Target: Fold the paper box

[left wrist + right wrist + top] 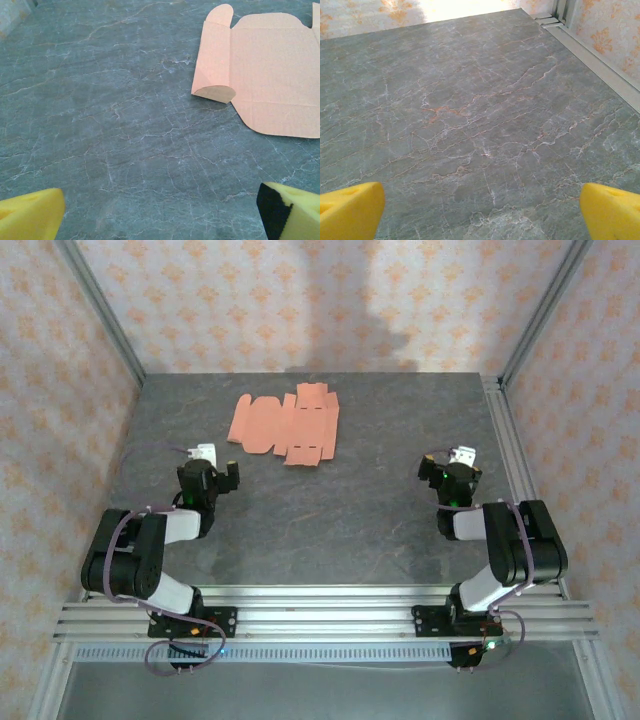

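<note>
2 black-and-white arms with yellow-tipped grippers

The left arm (140, 555) and right arm (510, 545) each have chunky black joint housings joined by white links, a black base plate (205, 623) and a thin dark cable (150, 655) looping beside it. The left gripper (212, 462) and right gripper (447, 465) are black with a white block on top. Their wedge-shaped fingertips (30, 217) are yellow foam, 1 with a black inner face.

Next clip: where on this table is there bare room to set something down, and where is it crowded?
Bare: the middle of the table between the left gripper and right gripper, both open, and the far right stretch between the paper box and the side rail. Crowded only at far centre-left, where the flat sheet lies.
</note>
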You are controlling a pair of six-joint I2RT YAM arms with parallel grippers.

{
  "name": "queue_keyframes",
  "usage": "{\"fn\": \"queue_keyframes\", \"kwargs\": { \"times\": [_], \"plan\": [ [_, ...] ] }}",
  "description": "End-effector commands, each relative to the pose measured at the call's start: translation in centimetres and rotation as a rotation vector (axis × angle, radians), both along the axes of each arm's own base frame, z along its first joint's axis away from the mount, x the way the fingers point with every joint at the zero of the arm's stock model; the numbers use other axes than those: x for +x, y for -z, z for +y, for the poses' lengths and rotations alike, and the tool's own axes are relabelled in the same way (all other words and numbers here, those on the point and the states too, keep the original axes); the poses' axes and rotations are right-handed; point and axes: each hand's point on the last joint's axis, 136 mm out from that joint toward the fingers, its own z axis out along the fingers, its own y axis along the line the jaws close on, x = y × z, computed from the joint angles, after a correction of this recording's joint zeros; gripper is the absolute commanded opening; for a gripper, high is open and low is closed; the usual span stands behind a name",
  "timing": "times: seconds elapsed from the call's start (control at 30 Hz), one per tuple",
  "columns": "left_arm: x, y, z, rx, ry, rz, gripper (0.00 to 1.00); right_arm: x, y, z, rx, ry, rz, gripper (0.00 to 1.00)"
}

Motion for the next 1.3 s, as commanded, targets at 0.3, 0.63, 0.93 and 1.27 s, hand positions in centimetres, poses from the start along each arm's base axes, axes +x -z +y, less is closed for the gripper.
{"fn": "queue_keyframes", "kwargs": {
  "times": [0.3, 0.63, 0.93, 1.27],
  "plan": [
    [1.0, -1.6, -0.4, -0.002, 0.016, -0.054, 1.0, 0.4, -0.9, -0.2, -0.002, -0.001, -0.033, 0.99],
    [1.0, -1.5, -0.4, -0.004, 0.014, -0.053, 1.0, 0.5, -0.8, -0.1, -0.001, -0.004, -0.029, 0.99],
    [0.9, -2.0, 0.1, 0.004, -0.023, -0.059, 1.0, 0.4, -1.1, 0.1, -0.002, -0.017, -0.043, 0.99],
    [0.3, -6.5, -2.0, 0.058, -0.004, 0.026, 1.0, 0.0, -5.6, 2.0, -0.042, -0.109, 0.022, 0.98]
  ]
}}
